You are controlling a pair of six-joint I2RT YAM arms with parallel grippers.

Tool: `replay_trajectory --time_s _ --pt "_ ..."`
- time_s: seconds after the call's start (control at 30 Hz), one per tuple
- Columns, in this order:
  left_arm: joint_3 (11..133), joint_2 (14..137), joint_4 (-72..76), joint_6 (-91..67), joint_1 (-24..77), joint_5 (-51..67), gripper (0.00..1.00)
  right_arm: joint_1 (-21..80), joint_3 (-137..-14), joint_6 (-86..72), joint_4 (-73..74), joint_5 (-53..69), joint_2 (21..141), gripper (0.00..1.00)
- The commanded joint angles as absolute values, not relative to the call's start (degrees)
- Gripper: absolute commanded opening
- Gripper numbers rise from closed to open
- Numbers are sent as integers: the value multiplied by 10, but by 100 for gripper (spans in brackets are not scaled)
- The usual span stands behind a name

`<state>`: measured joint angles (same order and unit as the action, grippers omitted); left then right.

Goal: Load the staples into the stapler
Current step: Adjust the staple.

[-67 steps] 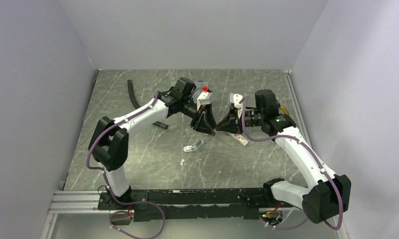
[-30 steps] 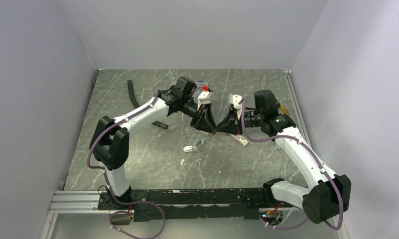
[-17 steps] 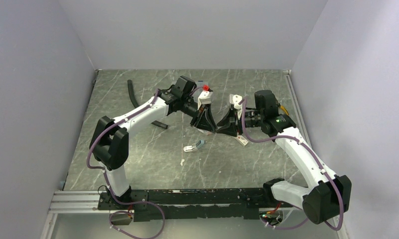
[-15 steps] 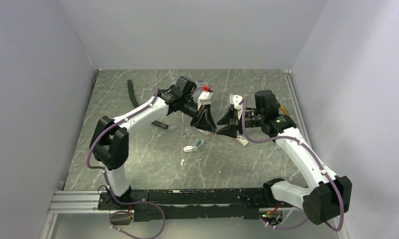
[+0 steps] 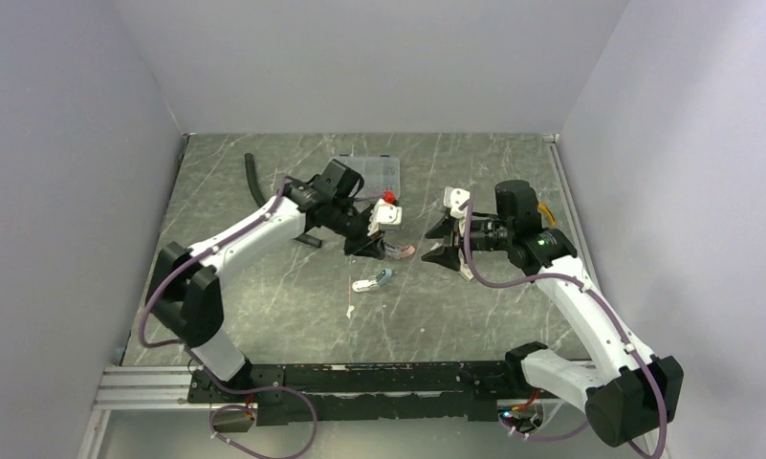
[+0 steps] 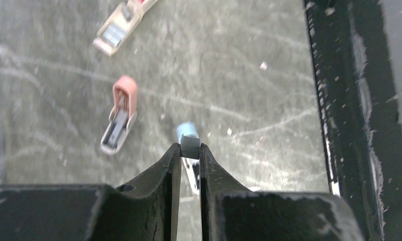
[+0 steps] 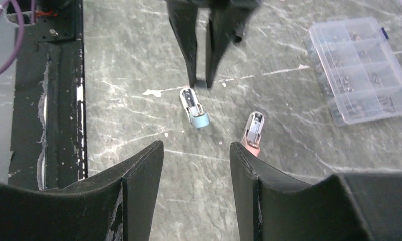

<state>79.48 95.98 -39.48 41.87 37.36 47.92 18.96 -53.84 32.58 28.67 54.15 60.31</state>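
Observation:
My left gripper (image 5: 364,252) is shut on a short grey strip of staples (image 6: 190,144), pinched at its fingertips. It is held at a slant, well above the table near a blue mini stapler (image 5: 374,281) that lies open on the table (image 5: 293,316). In the right wrist view the left gripper (image 7: 201,84) stands just beyond this blue stapler (image 7: 193,109). A pink mini stapler (image 5: 401,251) lies open between the two grippers, also seen as the pink stapler (image 6: 121,113) from the left wrist. My right gripper (image 5: 434,243) is open and holds nothing, its fingers (image 7: 143,170) wide apart over bare table.
A clear plastic organiser box (image 5: 377,172) sits behind the left arm. A small carton (image 6: 119,27) lies near the right gripper. A black tube (image 5: 254,177) and a short black bar (image 5: 309,239) lie at the left. A white scrap (image 5: 349,311) lies in front of the blue stapler.
The grippers were tip to tip. The right one has opened and drawn back to the right. The left one, shut on the staples, has swung left and down near the blue stapler.

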Motion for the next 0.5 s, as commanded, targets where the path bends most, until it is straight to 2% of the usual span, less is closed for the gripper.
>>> replay_trajectory --time_s 0.0,0.23,0.47 --pt "752 881 -423 438 384 333 6 187 -521 333 268 504 582 55" --pt "700 848 -444 371 425 165 6 184 -511 329 255 484 584 54" --pt "668 836 -434 312 437 141 4 183 -489 301 227 492 589 54"
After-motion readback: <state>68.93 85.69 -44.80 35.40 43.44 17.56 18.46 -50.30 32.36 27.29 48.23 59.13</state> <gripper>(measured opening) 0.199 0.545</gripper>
